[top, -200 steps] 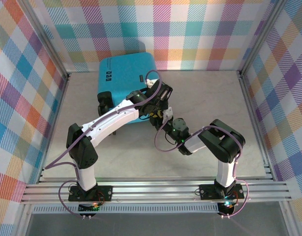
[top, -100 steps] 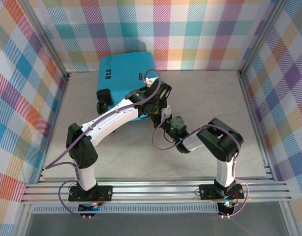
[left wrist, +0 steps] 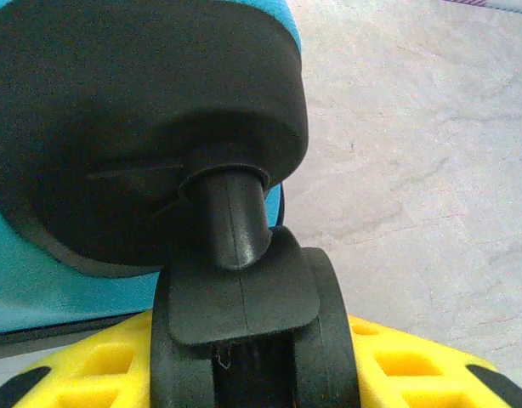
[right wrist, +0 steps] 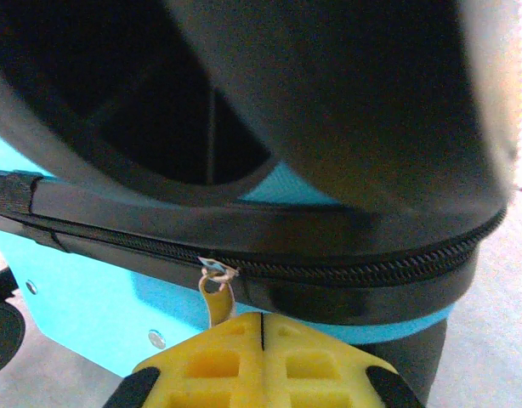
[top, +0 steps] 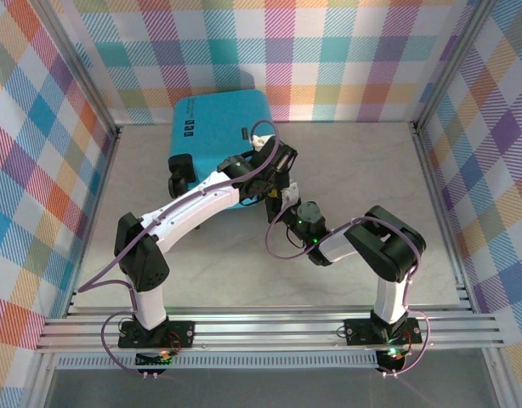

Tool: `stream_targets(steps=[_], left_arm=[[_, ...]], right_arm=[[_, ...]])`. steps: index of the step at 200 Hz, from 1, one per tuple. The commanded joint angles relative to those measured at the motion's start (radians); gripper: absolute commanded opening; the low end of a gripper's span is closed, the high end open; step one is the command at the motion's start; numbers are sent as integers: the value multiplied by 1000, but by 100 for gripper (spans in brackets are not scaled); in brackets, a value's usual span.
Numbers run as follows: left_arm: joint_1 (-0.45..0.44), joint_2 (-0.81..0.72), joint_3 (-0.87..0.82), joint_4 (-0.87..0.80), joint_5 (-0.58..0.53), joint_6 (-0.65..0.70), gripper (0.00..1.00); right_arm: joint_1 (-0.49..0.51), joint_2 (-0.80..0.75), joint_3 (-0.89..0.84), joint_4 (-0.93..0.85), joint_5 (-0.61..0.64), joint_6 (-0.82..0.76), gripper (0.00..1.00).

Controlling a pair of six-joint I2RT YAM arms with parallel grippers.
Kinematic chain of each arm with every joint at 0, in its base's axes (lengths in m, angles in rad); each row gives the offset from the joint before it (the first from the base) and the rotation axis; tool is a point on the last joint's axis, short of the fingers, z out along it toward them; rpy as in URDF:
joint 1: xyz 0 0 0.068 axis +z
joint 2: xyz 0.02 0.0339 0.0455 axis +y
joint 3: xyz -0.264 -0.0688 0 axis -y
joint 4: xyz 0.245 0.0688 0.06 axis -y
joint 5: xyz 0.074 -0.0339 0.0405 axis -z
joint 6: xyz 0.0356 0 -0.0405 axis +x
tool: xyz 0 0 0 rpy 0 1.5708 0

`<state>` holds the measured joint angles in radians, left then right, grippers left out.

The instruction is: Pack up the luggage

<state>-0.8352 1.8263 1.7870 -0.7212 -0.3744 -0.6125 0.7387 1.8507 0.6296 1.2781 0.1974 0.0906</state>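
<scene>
Luggage [top: 214, 127] numbers one, one zipper pull [right wrist: 215, 297] showing.

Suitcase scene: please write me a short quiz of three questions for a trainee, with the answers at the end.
1. True or false: the right gripper stands wide open.
2. What does the left gripper clamp? A) a carry handle B) a caster wheel C) a folded garment
3. Fill in: the right gripper is shut beside the zipper ___ of the turquoise suitcase.
Key: 1 false; 2 B; 3 pull (the zipper pull).
</scene>
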Motion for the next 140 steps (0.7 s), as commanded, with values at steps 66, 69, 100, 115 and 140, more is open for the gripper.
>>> stream_targets(steps=[66,69,100,115,140], left_arm=[[-30,-91,57,229,33,69,9],[-31,-90,57,229,34,69,9],[-31,-91,57,229,34,68,8],[-30,-95,54,230,34,68,8],[-30,-99,52,230,32,70,9]], right_arm=[[1,-30,-81,53,-7,14,30],[3,-29,-78,53,-9,13,31],[22,-27,-54,42,-16,-11,37],[31,-25,-38,32,-16,-24,39],[42,-23,-16,24,-9,-35,40]])
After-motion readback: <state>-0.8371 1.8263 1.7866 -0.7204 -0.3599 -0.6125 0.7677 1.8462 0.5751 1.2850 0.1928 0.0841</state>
